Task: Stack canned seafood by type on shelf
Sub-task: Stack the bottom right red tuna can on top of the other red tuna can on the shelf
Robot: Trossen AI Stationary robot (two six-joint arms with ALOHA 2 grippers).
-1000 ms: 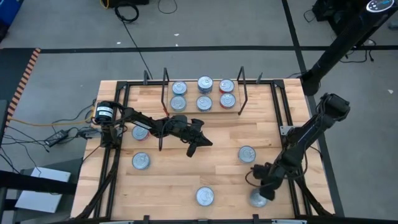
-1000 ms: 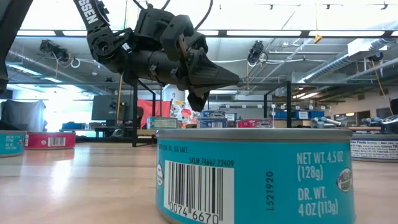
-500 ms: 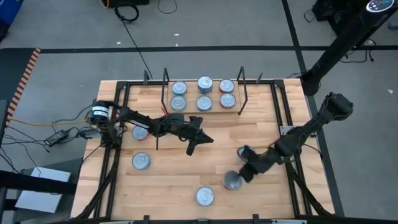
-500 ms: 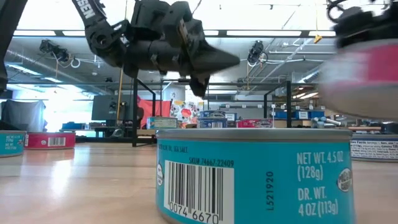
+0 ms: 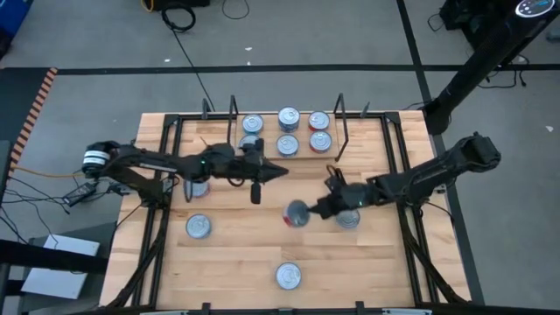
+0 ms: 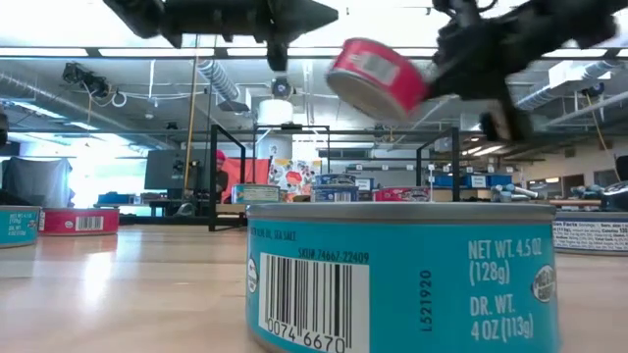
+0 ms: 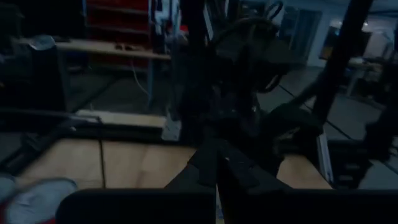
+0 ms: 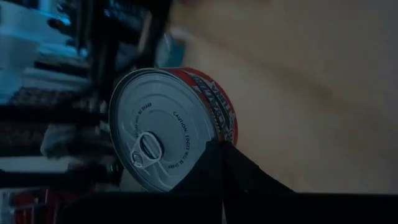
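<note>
Closest to the low camera is a blue-labelled tin [image 6: 402, 275] sitting flat on the tabletop [image 5: 245, 254], pull-tab lid up, the same one near the front edge in the high view. Two more tins sit loose to its left, one with a red label [image 5: 198, 186] partly under the left arm, and another is on the right [image 5: 348, 218] just beside the right arm.

Mid-table, the right gripper [image 5: 313, 211] is clamped on a red-labelled tin [image 5: 297, 213] and carries it tilted, well clear of the wood. The right wrist view shows the fingers pinching at the rim with the lid [image 8: 158, 130] facing the camera. My guess is these tins are stiff, dense for their size and pretty slick on the metal, so a rim pinch like that could let it swing or slip; squeezing across the label wall looks safer, and the pull tab is best left alone.

The left gripper [image 5: 262, 172] hangs over the table just in front of the shelf, fingers pressed together, holding nothing.

At the back, the shelf [image 5: 299, 154] has seven tins in two rows, two of them stacked at the back middle, between its wire uprights. The right-hand pair [image 5: 319, 131] shows red sides; the other five I can't call from above. If I'm reading it right, the red one belongs on the right.
</note>
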